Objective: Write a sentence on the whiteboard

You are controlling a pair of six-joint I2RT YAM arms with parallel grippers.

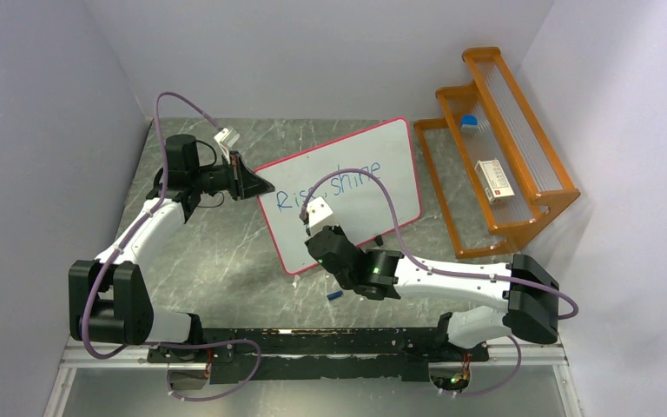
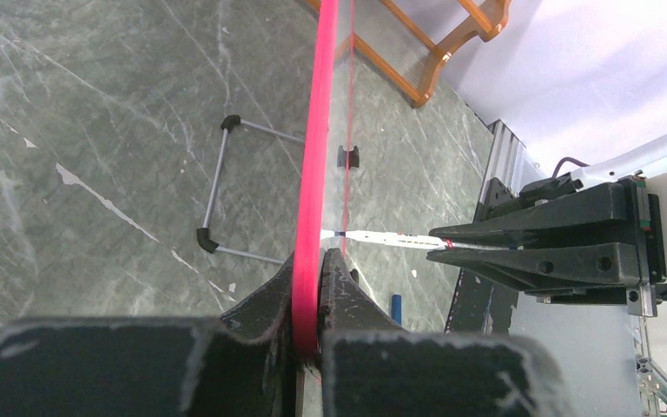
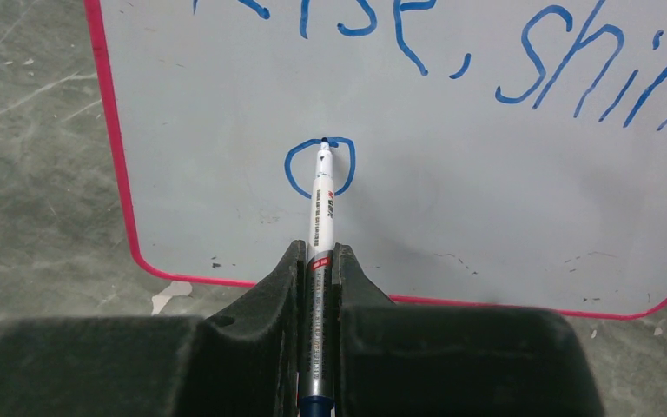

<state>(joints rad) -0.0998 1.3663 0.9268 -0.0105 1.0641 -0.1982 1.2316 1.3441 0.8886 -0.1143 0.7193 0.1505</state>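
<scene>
Although two arms work on it, only one large white whiteboard with rounded corners and a thin pink-red frame [image 1: 395,148] stands on the grey-green marbled desk [image 1: 217,252], near its middle and turned at an angle. One blue handwritten sentence [image 1: 352,180] runs over it in two lines. The upper reads "Rise, shine"; the lower so far holds a single round "o", seen from the right wrist.

One white-barrelled marker with a blue tip [image 3: 321,208] is in play, and one small blue cap [image 1: 334,295] lies on the desk just beside the right wrist. Behind the board sits one grey wire stand with black corner feet [image 2: 215,178]. Close beside it to the right is one orange wooden rack [image 1: 482,54], holding two things: a small blue item [image 1: 469,123] and a white box with red print [image 1: 495,178]. From above, the right wrist and its purple cable [image 1: 391,195] cross the board's lower half and hide the second line.

Left arm: stretched forward from its base to the board's left edge, left jaws pinched narrow on the pink-red frame. Right arm: reaching leftward low across the desk, wrist aimed at the board, right jaws clamped on the marker's barrel. The tip touches the board at the top of the "o".
</scene>
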